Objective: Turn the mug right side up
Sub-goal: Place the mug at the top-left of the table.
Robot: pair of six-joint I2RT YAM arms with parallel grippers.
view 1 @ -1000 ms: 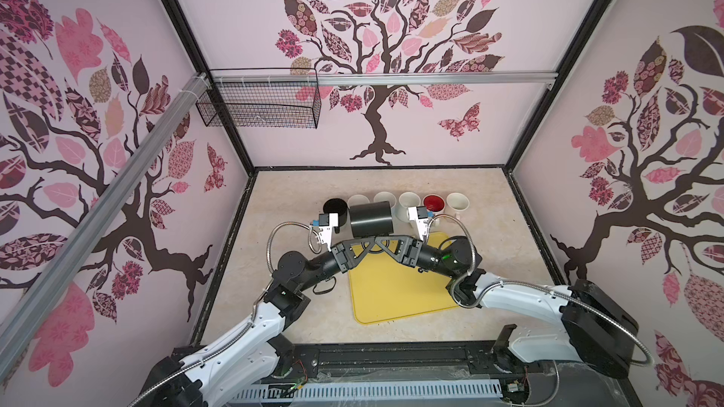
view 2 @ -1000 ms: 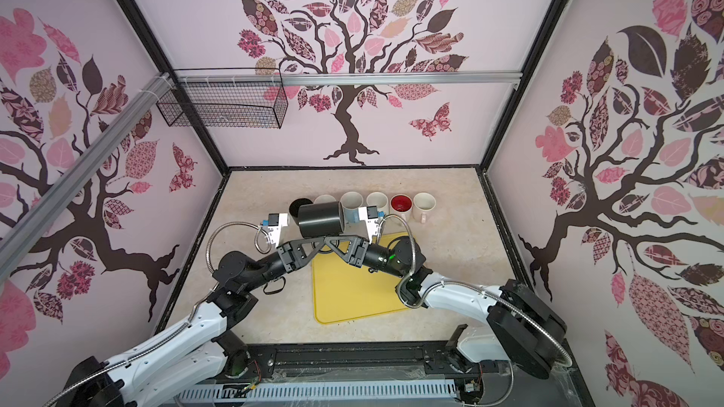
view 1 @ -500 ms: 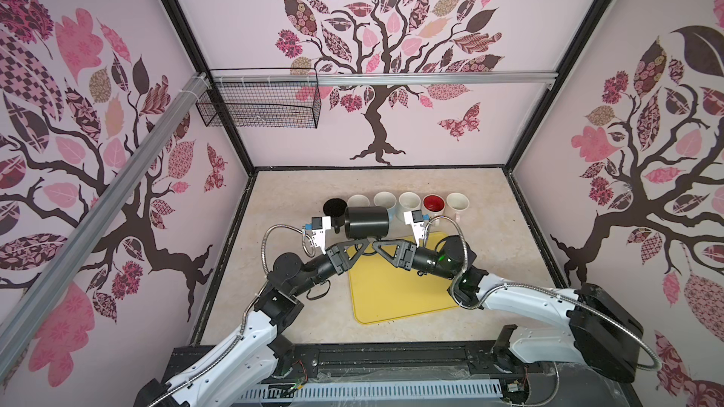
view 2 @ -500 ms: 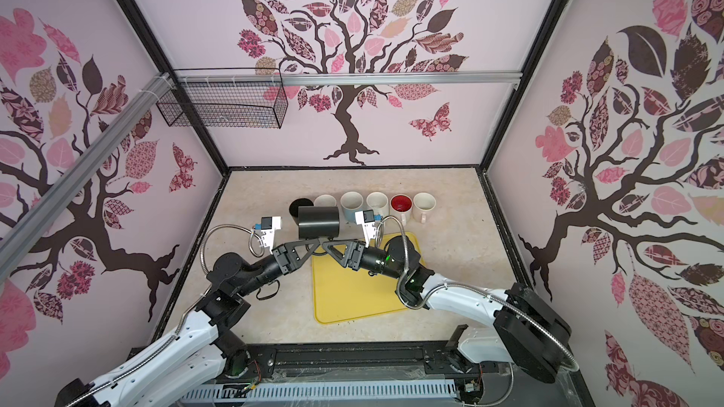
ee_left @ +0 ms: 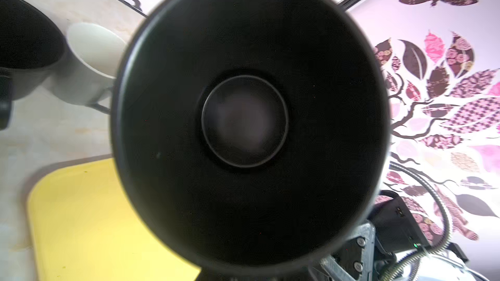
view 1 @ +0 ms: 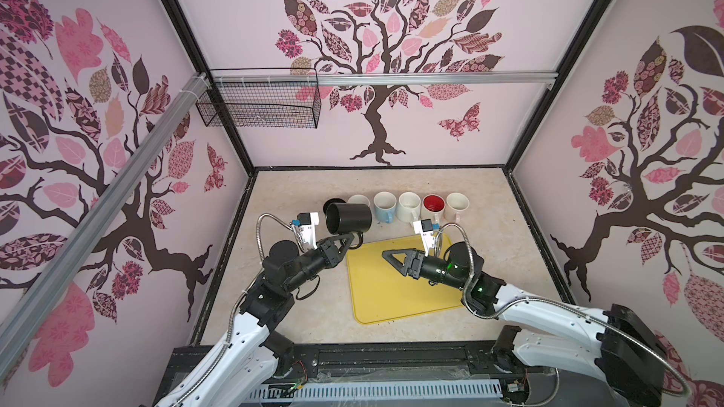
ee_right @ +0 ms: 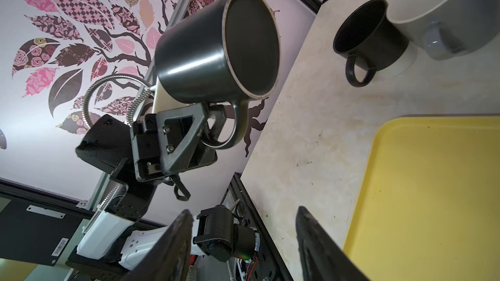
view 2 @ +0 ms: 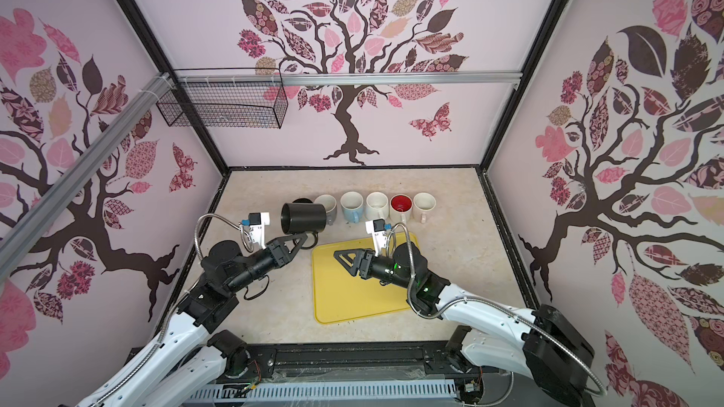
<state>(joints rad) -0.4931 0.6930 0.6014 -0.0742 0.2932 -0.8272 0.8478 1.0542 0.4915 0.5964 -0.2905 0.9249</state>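
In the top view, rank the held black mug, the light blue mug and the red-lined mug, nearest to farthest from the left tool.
1. The black mug, gripped by its handle in the left tool.
2. The light blue mug, in the back row, near its middle.
3. The red-lined mug, farther along that row, toward the right arm's side.

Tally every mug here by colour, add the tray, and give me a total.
Black mugs: 2, the lifted black mug and the standing black mug
Grey mug: 1
Light blue mug: 1
White mug: 1
Red-lined mug: 1
Cream mug: 1
Yellow tray: 1
Total: 8
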